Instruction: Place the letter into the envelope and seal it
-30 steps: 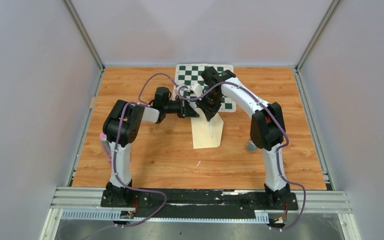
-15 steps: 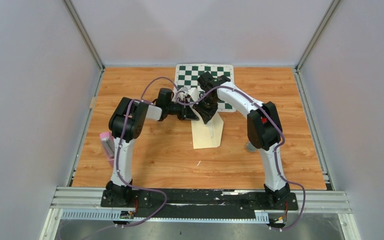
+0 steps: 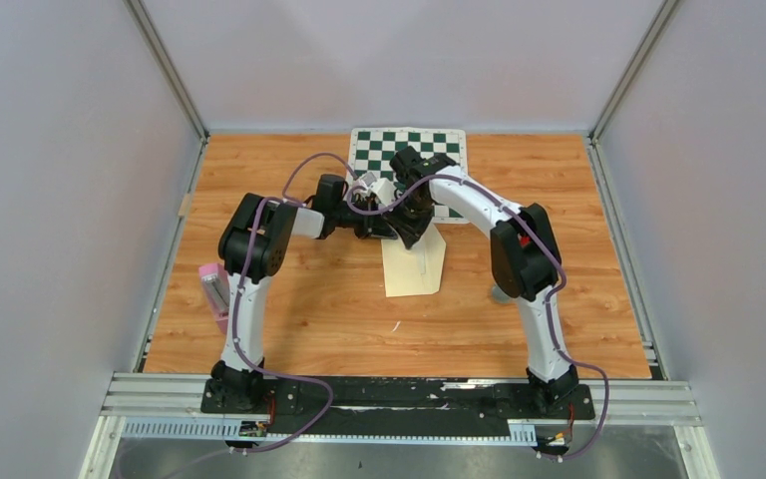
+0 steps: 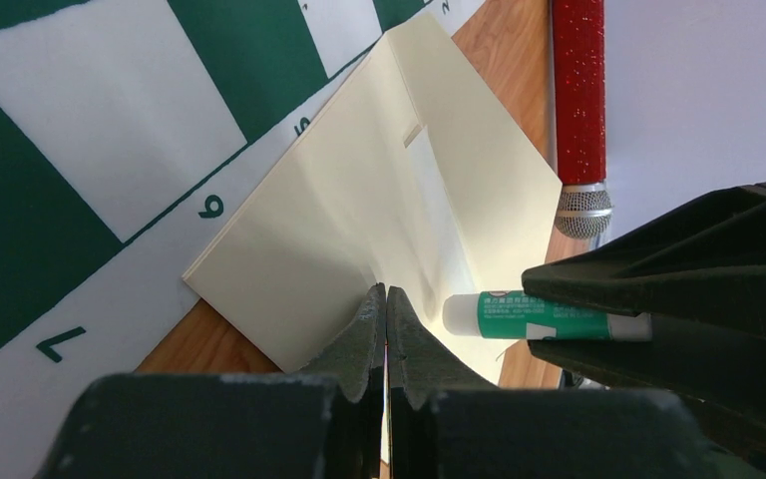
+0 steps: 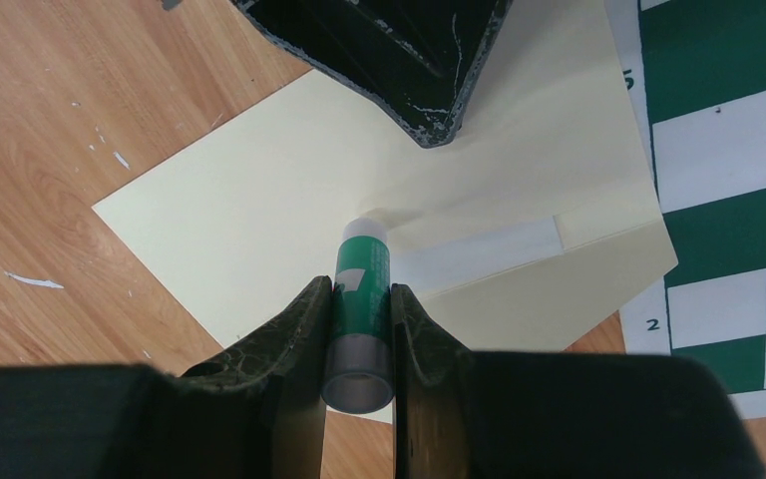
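Glue stick point(image 5: 363, 261) pinched in right gripper point(image 5: 361, 291), tip aimed at envelope point(image 5: 259, 230) flap for sealing; envelope body apparently pressed down by left gripper point(image 4: 386, 294), tips shut, for steadying.

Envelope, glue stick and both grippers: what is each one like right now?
envelope: lying down, flap open, not sealed.
glue stick: held, white end pointing at the envelope.
right gripper: shut on the glue stick.
left gripper: shut, its tips at the envelope.
chessboard: flat, one edge under the envelope.
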